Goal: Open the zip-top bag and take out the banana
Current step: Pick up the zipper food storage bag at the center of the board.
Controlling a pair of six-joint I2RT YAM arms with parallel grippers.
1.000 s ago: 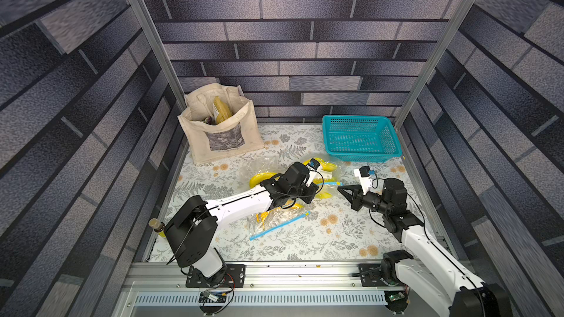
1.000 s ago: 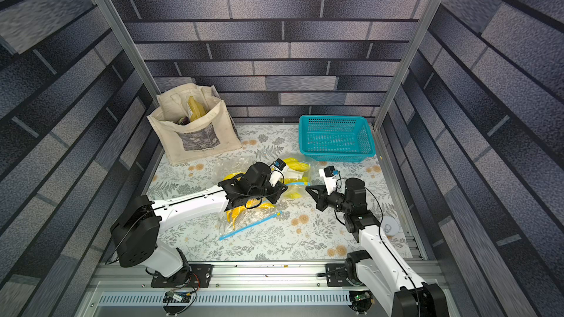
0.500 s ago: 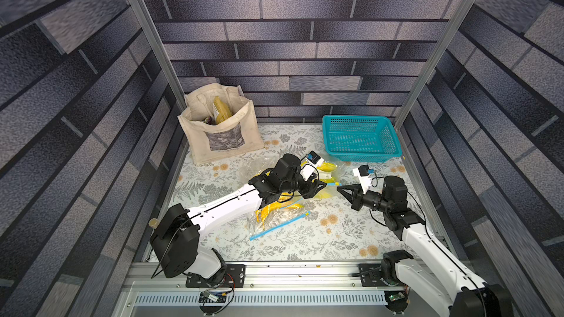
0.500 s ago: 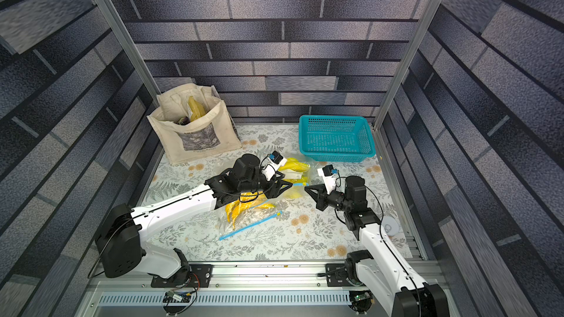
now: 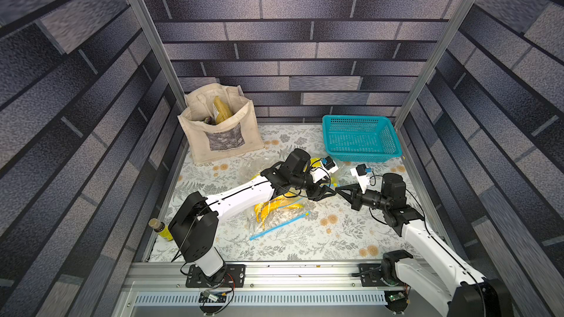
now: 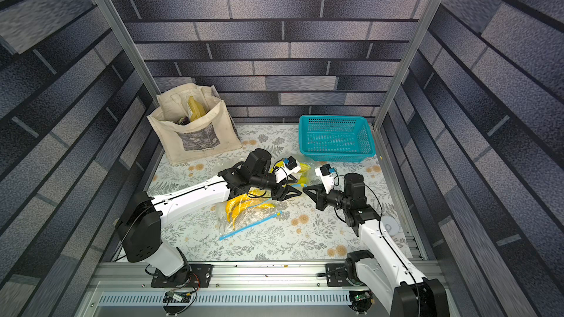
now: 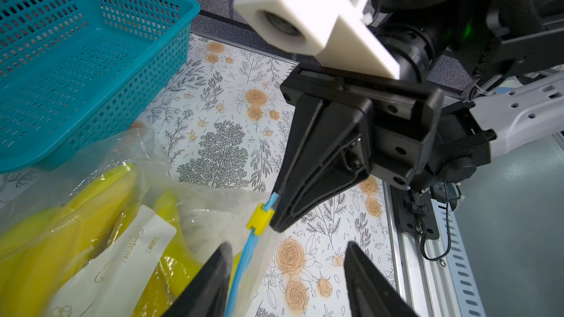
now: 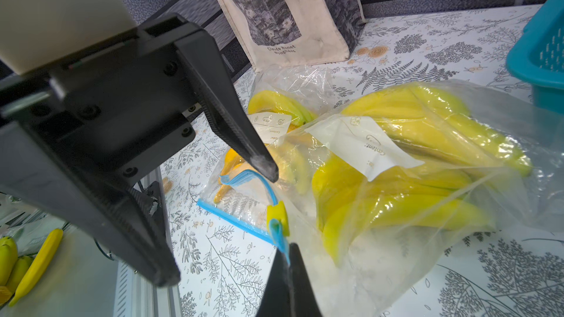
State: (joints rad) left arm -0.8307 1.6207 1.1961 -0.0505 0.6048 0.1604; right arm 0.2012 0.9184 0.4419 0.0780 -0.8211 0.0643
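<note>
- Right hand (image 7: pixel 277 224) clenched on zip end of bag (image 8: pixel 396 248); left hand (image 8: pixel 216 225) released, short of slider (image 8: pixel 277 213).
- Banana (image 8: pixel 412 208) inside, desk (image 5: pixel 305 239) middle, 7 o'clock of basket (image 5: pixel 357 117).
- Risk: left hand pinches film beside slider; zip stays shut.

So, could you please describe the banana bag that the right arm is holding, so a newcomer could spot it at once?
Find the teal basket at the back of the flowered table; the bag lies just in front of it. Unlike the other banana bags nearby, its blue zip strip is pinched in the shut right end effector, a yellow slider right beside the tips.
</note>
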